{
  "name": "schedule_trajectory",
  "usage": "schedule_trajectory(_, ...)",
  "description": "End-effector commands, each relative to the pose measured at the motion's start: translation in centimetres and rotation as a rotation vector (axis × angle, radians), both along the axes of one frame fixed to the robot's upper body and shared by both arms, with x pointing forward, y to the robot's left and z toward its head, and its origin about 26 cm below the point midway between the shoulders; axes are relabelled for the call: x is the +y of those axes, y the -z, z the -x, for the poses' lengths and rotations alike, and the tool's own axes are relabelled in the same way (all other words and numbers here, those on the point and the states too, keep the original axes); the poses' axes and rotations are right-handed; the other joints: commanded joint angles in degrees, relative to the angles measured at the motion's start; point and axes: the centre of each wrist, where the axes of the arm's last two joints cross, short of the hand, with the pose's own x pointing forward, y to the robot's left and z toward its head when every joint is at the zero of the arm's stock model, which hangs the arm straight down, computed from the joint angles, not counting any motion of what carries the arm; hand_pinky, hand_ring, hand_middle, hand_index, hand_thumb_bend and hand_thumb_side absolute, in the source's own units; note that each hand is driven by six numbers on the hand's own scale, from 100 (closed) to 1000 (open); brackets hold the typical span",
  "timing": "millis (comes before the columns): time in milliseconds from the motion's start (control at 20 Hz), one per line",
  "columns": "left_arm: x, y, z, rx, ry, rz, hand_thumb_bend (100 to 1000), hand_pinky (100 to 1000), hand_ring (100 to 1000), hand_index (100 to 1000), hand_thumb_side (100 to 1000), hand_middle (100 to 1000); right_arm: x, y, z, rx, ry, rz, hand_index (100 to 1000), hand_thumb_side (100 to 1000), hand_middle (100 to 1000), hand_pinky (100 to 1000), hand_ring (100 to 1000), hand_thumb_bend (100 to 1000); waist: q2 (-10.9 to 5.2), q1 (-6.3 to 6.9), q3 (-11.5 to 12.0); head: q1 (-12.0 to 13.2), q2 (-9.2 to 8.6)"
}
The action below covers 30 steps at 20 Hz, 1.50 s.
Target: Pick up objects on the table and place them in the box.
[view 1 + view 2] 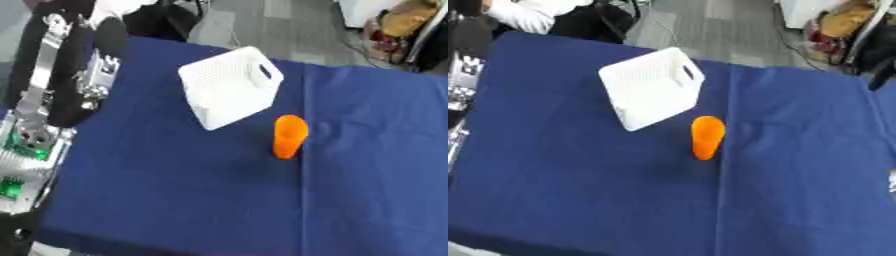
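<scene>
A white perforated box (229,89) with a handle slot sits at the middle back of the blue table (175,190). I see its walls and its opening. An orange cup (290,136) stands just in front of the box's right corner, a small gap apart. My left arm, black and silver with green boards, rises along the left edge. Its left hand (80,85) hangs beside the box's left, well apart from it, and its fingers do not read clearly. My right hand just shows at the right edge of the right eye view.
The blue cloth runs wide to the right and toward the near edge. Beyond the far edge lie grey floor, dark chair parts (597,22) and clutter at the upper right (398,25).
</scene>
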Motion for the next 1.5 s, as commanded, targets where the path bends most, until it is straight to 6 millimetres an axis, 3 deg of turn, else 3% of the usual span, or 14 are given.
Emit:
schedule_trajectory(50,0.3,-0.8,0.2,-0.031,-0.008,-0.021,143,1000,885,885,826,968,-0.1,-0.5,0.4,0.041,0.024,0.204,779,1000,783,567,720,445,-0.3,0.13,0.2,-0.26,-0.95)
schedule_trajectory(300,0.2,-0.9,0.2,-0.035,-0.006,-0.021,143,1000,885,885,826,968,0.4,-0.3,0.5,0.07,0.012,0.397,791,1000,839,721,790,453,-0.13,0.04,0.5,-0.49,-0.85)
schedule_trajectory(600,0.1,-1.0,0.2,-0.038,0.004,-0.018,143,1000,885,884,824,968,1.5,-0.7,0.1,0.08,-0.021,0.49,804,1000,864,775,810,470,-0.36,0.03,1.01,-0.72,-0.84)
schedule_trajectory(750,0.1,-1.0,0.2,-0.039,0.007,-0.017,143,1000,885,883,824,968,2.2,-1.0,-0.1,0.091,-0.007,0.525,829,1000,902,867,856,468,-0.42,0.15,1.06,-0.92,-0.73)
schedule_trajectory(1150,0.2,-0.8,0.2,-0.032,0.004,-0.017,142,1000,885,884,825,969,4.0,-1.4,-1.0,0.109,0.031,0.592,852,1000,936,901,879,501,-0.48,0.39,1.02,-0.99,-0.41)
schedule_trajectory(1500,0.2,-0.7,0.2,-0.031,0.005,-0.013,143,1000,885,884,823,969,4.6,0.1,-3.3,0.164,0.088,0.584,883,1000,940,879,875,515,-0.6,0.46,1.14,-0.91,-0.44)
